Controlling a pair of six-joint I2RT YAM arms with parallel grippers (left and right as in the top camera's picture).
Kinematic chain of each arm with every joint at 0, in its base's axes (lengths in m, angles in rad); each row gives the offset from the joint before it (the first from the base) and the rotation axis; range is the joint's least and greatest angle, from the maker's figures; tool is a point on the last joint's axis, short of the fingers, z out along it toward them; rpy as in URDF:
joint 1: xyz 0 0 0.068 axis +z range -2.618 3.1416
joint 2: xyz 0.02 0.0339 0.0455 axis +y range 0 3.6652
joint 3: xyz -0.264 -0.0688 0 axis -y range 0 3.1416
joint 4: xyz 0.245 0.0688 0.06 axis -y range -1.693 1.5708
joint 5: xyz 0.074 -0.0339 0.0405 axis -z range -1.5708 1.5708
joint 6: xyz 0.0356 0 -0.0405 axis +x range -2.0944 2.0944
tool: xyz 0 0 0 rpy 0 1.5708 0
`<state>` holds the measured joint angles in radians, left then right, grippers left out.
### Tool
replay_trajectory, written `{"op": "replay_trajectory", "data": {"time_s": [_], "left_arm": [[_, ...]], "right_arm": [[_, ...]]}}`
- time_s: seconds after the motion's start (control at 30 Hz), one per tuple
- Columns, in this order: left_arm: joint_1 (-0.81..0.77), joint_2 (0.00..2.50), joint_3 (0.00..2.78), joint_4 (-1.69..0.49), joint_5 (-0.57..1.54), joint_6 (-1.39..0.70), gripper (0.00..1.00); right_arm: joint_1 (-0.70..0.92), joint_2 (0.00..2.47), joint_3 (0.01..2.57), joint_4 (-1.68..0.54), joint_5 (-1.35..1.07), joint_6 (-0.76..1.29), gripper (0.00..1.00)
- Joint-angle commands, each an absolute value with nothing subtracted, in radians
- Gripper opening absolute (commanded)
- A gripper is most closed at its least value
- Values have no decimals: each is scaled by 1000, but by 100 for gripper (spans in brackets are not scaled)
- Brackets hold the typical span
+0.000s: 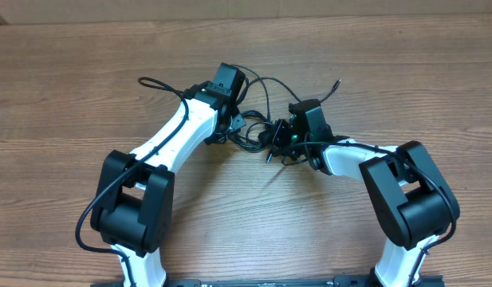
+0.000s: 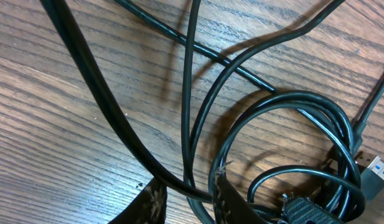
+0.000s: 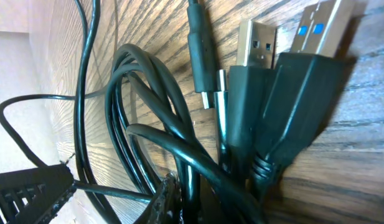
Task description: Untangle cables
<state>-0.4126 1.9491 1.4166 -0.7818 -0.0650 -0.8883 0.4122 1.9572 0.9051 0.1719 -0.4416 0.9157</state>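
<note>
I am watching the thin black cables (image 1: 255, 137) lying in a knotted bundle on the brown wood-grain desk (image 1: 70, 80), right between the two arms; the left gripper (image 2: 188, 198) is straddling two cords, its fingers (image 2: 226, 199) standing apart, and I cannot tell whether it is pinching them; the right gripper (image 1: 279, 135) is sitting closed on strands of the bundle, just beside the silver USB plugs with blue inserts (image 3: 316, 25); loose loops are trailing out toward the desk's far side
</note>
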Motion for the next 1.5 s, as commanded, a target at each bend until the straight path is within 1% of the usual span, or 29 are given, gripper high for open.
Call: {"op": "replay_trajectory", "data": {"time_s": [0.0,0.1,0.13,0.2,0.37,0.53,0.67,0.9,0.93,0.97,1.0,1.03,1.07,1.13,1.23,1.47], "left_arm": [[-415,1964,1426,-785,-85,-898,27],[-415,1964,1422,-785,-85,-898,26],[-415,1964,1420,-785,-85,-898,23],[-415,1964,1419,-786,-85,-896,4],[-398,1950,1436,-797,-84,-859,4],[-352,1877,1497,-856,-84,-859,4],[-324,1796,1531,-864,-84,-830,4],[-321,1722,1534,-897,-60,-830,4],[-323,1727,1533,-920,-51,-830,8],[-325,1732,1532,-941,-51,-831,15],[-328,1741,1530,-965,-52,-831,27],[-329,1749,1526,-984,-54,-831,35],[-330,1760,1520,-996,-55,-832,46],[-333,1786,1507,-1012,-54,-838,61],[-336,1849,1505,-1020,-54,-838,62],[-335,1975,1505,-957,0,-850,56]], "right_arm": [[408,1956,903,181,-450,908,7],[408,1956,903,182,-450,908,7],[408,1956,903,183,-451,908,6],[408,1956,903,209,-476,908,5],[408,1956,903,288,-592,880,4],[408,1956,903,287,-598,862,4],[408,1956,903,289,-598,863,4],[408,1956,903,311,-631,862,4],[408,1956,903,310,-630,862,4],[408,1956,903,310,-630,862,4],[408,1956,903,310,-630,862,5],[408,1956,903,310,-630,862,5],[408,1956,903,309,-630,862,6],[408,1956,903,310,-630,862,6],[408,1956,903,309,-630,862,6],[408,1956,903,305,-630,862,7]]}}
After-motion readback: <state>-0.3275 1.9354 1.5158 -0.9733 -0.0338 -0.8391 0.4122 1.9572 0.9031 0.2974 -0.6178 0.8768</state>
